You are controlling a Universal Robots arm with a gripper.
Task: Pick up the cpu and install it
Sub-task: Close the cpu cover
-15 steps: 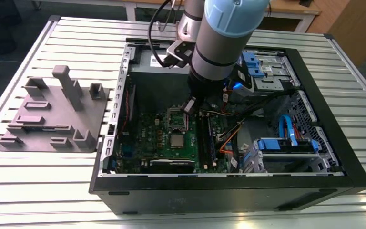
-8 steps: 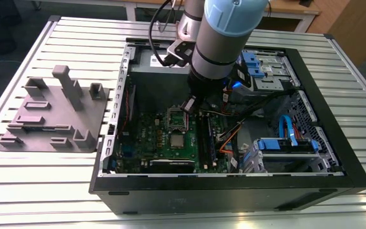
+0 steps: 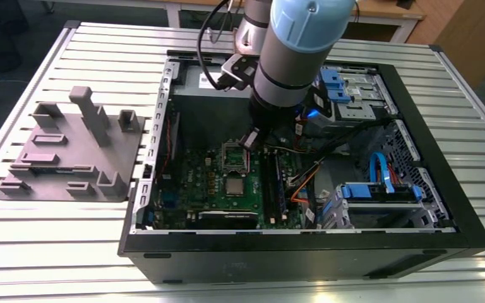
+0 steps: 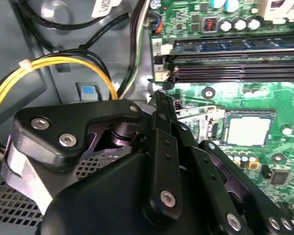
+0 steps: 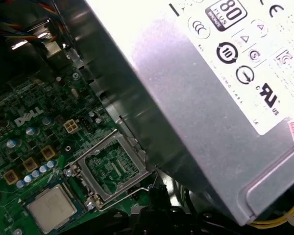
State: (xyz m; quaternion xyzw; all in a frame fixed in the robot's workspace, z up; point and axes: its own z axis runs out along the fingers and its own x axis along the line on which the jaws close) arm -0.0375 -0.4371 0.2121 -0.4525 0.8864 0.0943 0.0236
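The cpu [image 3: 235,185] [image 4: 248,129] [image 5: 51,208] is a small silver-grey square lying flat in its socket on the green motherboard [image 3: 192,189]. The socket's metal load plate [image 3: 234,156] [image 5: 112,164] stands swung open beside it. My gripper [image 3: 250,140] [image 4: 159,96] [image 5: 154,189] hangs inside the case just past that open plate, its black fingers pressed together into a narrow tip. The tip is close to the thin wire lever [image 4: 196,110] [image 5: 130,194] of the socket. Nothing is held between the fingers, and they are apart from the cpu.
A big grey metal box with a white label [image 5: 210,98] stands close by the gripper. Yellow cables [image 4: 49,66], memory slots [image 4: 235,58], blue drive brackets [image 3: 377,189] and the black case wall [image 3: 310,252] hem the space in. A grey plastic fixture [image 3: 70,158] sits outside on the slatted table.
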